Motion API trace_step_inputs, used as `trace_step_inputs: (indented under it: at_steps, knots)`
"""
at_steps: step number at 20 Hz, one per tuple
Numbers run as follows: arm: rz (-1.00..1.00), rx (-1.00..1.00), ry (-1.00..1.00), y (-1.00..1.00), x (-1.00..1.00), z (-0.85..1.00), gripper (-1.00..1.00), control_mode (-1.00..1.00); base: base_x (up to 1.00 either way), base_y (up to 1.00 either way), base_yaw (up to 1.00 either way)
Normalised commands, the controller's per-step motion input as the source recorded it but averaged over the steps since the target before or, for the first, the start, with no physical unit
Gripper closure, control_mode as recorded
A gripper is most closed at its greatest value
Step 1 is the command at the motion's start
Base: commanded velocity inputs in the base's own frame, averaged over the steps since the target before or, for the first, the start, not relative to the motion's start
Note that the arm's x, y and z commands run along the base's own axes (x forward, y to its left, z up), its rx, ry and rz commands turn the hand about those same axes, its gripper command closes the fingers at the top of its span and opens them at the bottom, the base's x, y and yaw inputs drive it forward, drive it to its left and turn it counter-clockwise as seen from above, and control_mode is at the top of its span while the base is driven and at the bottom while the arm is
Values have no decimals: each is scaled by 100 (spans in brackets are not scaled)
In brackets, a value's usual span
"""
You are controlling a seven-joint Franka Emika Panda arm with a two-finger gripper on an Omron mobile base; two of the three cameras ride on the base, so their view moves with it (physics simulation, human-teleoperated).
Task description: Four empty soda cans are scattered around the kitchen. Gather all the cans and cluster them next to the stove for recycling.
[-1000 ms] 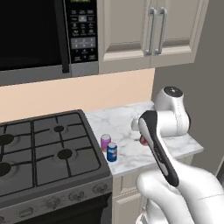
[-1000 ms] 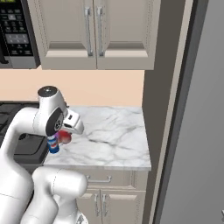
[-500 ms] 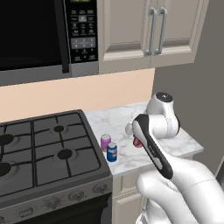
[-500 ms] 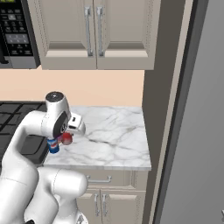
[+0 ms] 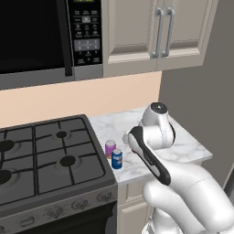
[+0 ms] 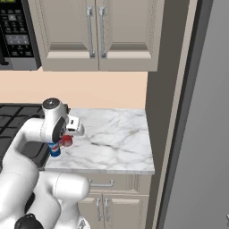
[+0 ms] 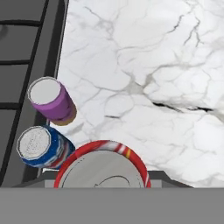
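My gripper [image 6: 66, 139] is shut on a red soda can [image 6: 67, 142], held just above the marble counter [image 6: 116, 134]. In the hand view the red can's silvery top [image 7: 103, 168] sits at the bottom, close to the camera. A purple-pink can [image 7: 50, 99] and a blue can [image 7: 41, 146] stand upright side by side at the counter's edge beside the black stove [image 7: 22, 65]. From the left base view the purple-pink can [image 5: 109, 148] and blue can [image 5: 117, 158] stand right of the stove [image 5: 45, 155], with my arm just to their right.
A black microwave [image 5: 41, 36] hangs above the stove, with beige wall cabinets [image 6: 94, 31] beside it. A tall grey panel [image 6: 197, 112] bounds the counter on the right. Bare marble [image 7: 153, 65] stretches right of the cans.
The hand has moved down and leftward with the red can, closer to the purple-pink and blue cans. Those two cans have stayed in place.
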Motion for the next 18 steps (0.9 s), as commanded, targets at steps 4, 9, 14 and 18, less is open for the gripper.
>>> trace_step_inputs:
  at_steps: [4,9,14,18]
  knots:
    - [2,-5,10,5,31,4,100,-100,0,0,0]
    - [1,0,2,0,26,0,100,-100,0,0,0]
    - [0,0,-1,16,1,-7,100,-100,0,0,0]
    - [4,0,-1,16,12,-8,100,-100,0,0,0]
